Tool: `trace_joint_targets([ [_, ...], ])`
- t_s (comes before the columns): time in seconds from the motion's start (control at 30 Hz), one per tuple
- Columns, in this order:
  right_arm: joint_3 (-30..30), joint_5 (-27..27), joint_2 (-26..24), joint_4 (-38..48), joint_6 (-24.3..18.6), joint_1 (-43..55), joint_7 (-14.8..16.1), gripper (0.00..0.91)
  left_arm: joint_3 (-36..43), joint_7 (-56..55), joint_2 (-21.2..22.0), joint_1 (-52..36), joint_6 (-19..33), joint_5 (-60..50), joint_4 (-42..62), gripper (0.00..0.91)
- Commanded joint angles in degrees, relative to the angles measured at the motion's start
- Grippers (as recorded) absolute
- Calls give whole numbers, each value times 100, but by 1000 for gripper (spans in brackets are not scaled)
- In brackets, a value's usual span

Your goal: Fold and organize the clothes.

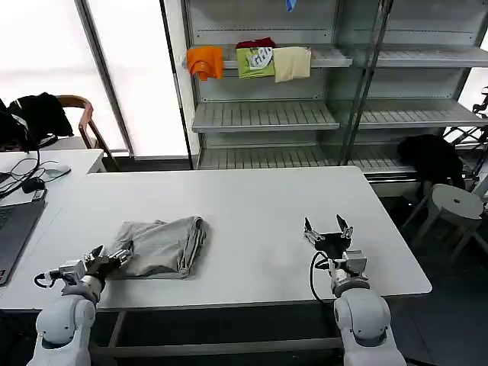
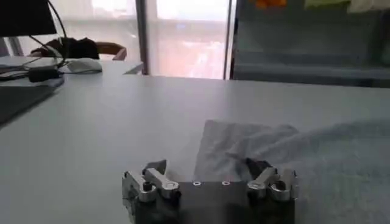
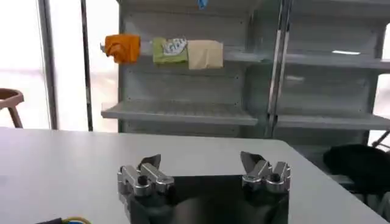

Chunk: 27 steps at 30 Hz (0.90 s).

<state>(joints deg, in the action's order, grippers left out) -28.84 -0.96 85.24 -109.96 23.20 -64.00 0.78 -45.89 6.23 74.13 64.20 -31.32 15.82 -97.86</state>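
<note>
Left gripper (image 1: 107,258), jaws apart, is touching the near corner of the folded grey shirt (image 1: 164,245); right gripper (image 1: 328,231) is waiting apart, far off.

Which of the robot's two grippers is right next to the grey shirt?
The left gripper, its open jaws at the folded grey shirt's near-left edge. The right gripper sits over bare table, well apart.
</note>
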Motion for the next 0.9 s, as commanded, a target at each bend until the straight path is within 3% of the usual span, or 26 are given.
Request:
trace_joint_targets([
  [0.03,-19,37,-5,-13,-15,-9,-5,907,-12,53,18,3,20,-27,91,141],
  [0.07,-22,36,-9,-13,-17,-12,-8,907,-16,67,20,1,19,-17,96,50],
  [0.1,-26,34,-11,-17,-18,-16,-8,907,-18,90,21,0,20,-12,110,20],
  [0.53,-28,39,2,-16,-23,-5,-30,907,-56,296,0,-10,44,412,226,20],
  [0.8,-22,31,-21,-13,-16,19,-37,907,-172,346,-19,15,549,218,106,10],
  [0.9,-24,26,-35,-16,-13,28,-35,907,-434,514,-260,0,705,-144,-41,10],
])
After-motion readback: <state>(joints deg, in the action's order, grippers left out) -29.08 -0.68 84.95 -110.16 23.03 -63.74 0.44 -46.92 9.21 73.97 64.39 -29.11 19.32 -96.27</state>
